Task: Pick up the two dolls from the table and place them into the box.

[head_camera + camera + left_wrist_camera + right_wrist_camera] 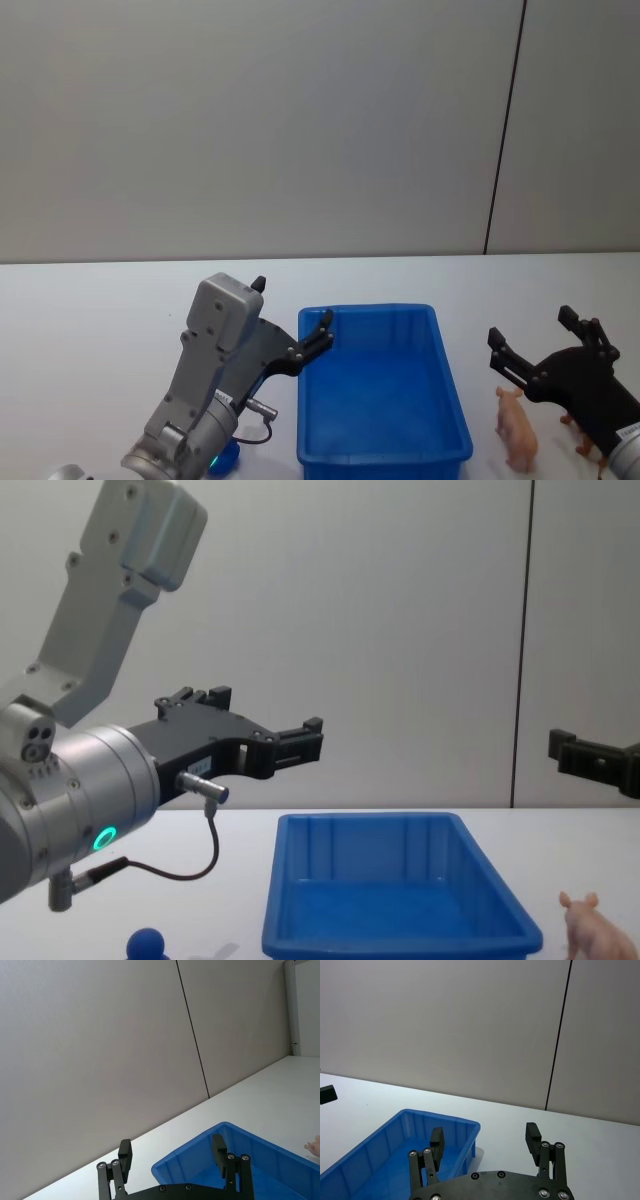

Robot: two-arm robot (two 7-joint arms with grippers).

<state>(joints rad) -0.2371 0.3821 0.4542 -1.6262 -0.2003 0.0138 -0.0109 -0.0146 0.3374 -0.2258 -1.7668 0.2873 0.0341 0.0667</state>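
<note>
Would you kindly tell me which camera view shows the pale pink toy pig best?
The head view: the pale pink toy pig stands whole on the white table, right of the blue plastic bin. The chest view crops it at its corner; the left wrist view catches a sliver.

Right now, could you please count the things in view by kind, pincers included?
Pincers: 2, the left pincer and the right pincer, both open
Dolls: 2, the pink pig and the brown one, mostly hidden behind the right pincer
Boxes: 1, the blue box
Other: 1, a small blue round object
Total: 6
</note>
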